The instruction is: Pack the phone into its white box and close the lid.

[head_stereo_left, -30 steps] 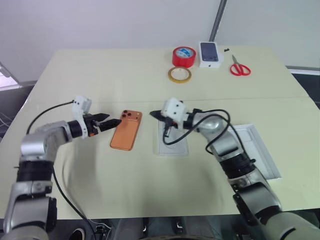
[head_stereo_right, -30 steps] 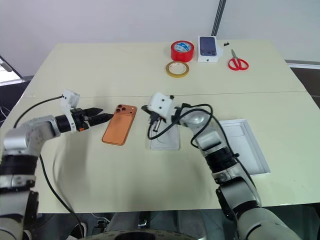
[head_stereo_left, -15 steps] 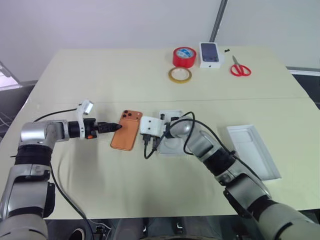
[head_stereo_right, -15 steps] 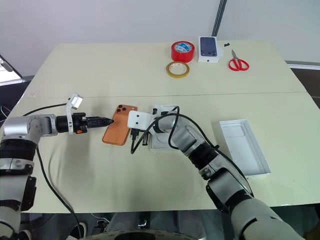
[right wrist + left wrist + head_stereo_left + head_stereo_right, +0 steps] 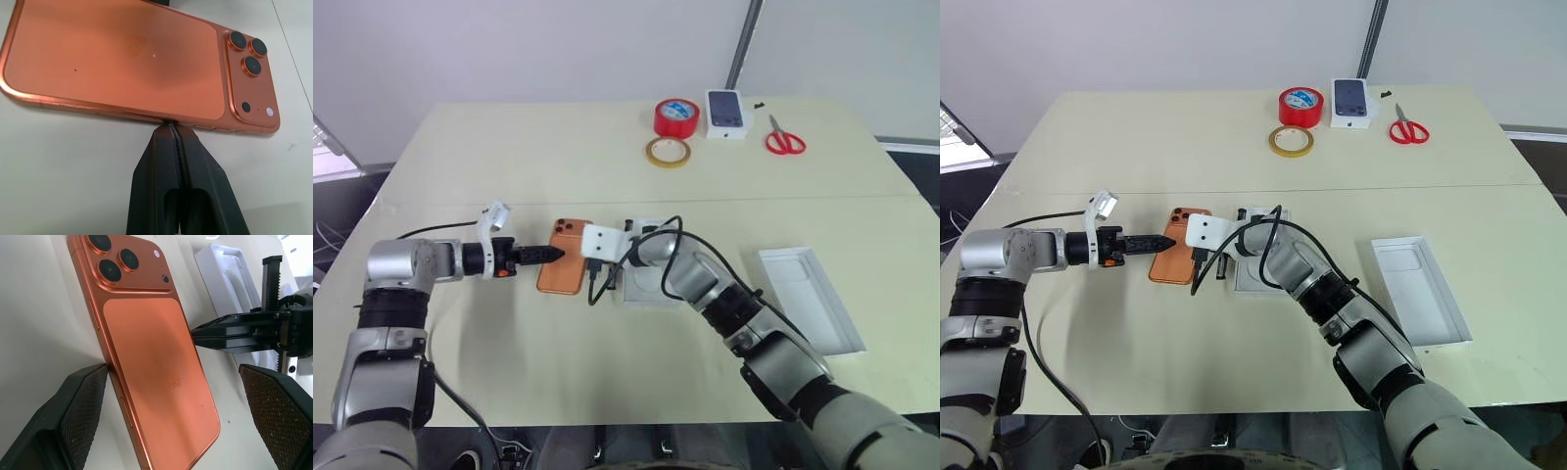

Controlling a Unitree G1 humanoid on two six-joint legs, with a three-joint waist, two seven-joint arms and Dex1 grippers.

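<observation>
Left gripper (image 5: 1157, 241) at phone's (image 5: 566, 264) left edge, fingers (image 5: 80, 401) spread wide, nothing held. Phone flat on desk (image 5: 509, 147), lenses up. Right gripper (image 5: 590, 262) at its right edge, fingers pressed together, tips against rim. Phone looks thin, stiff, slick, no gap beneath: likely needs long-edge pinch once tilted. Box (image 5: 644, 282) just right; lid (image 5: 808, 294) further right. Desk smooth, cream; tape (image 5: 675, 115), scissors (image 5: 785, 137) at far edge.

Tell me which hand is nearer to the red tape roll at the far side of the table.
The right hand is nearer to the red tape roll. It is shut at the phone's right edge; the open left hand is at the phone's left edge, farther away.
</observation>
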